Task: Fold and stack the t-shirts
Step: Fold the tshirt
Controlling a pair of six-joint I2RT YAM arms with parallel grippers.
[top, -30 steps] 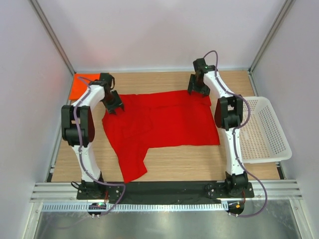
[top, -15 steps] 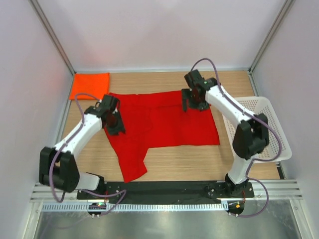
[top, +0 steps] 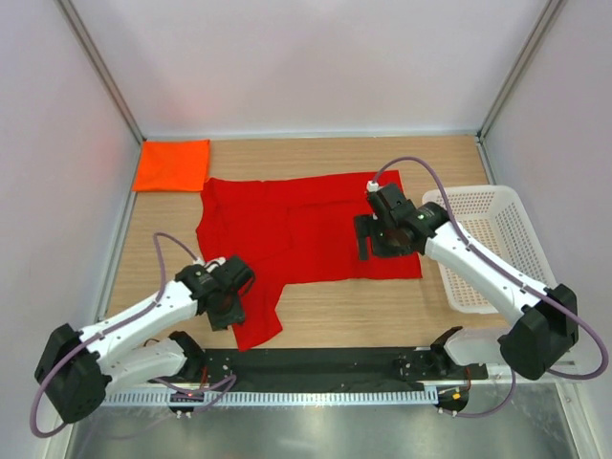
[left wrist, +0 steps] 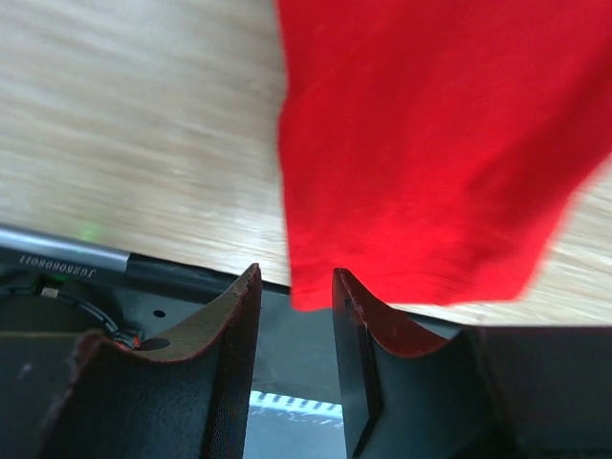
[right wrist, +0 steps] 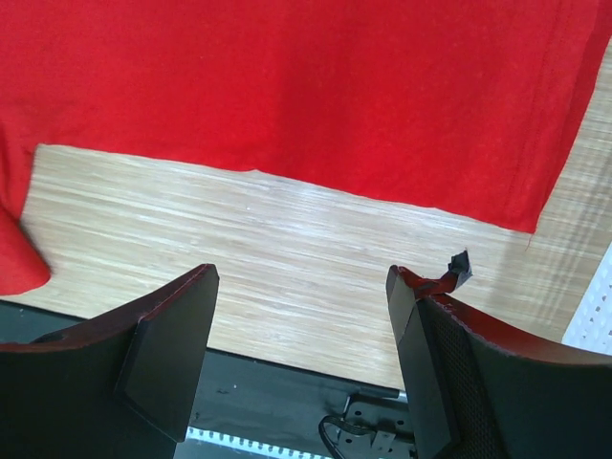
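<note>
The deeper red t-shirt (top: 306, 229) lies spread flat on the wooden table, with one flap reaching toward the near edge. The orange t-shirt (top: 172, 164) sits folded in the far left corner. My left gripper (top: 228, 311) hovers low at the near-left flap. In the left wrist view it (left wrist: 296, 273) is open a little, its fingers empty, and the red hem (left wrist: 430, 143) lies just past their tips. My right gripper (top: 366, 244) hangs over the shirt's right half. In the right wrist view it (right wrist: 301, 273) is wide open and empty above bare wood, the red cloth (right wrist: 287, 86) ahead.
A white mesh basket (top: 507, 239) stands at the table's right edge, beside the right arm. The black base rail (top: 316, 363) runs along the near edge, just under the shirt's flap. Grey walls close in the back and both sides.
Both arms swung from the shirt's far corners toward the near side: the left to the near-left flap, the right to the shirt's right middle. The left jaws narrowed. The shirt's far edge lies flatter.
</note>
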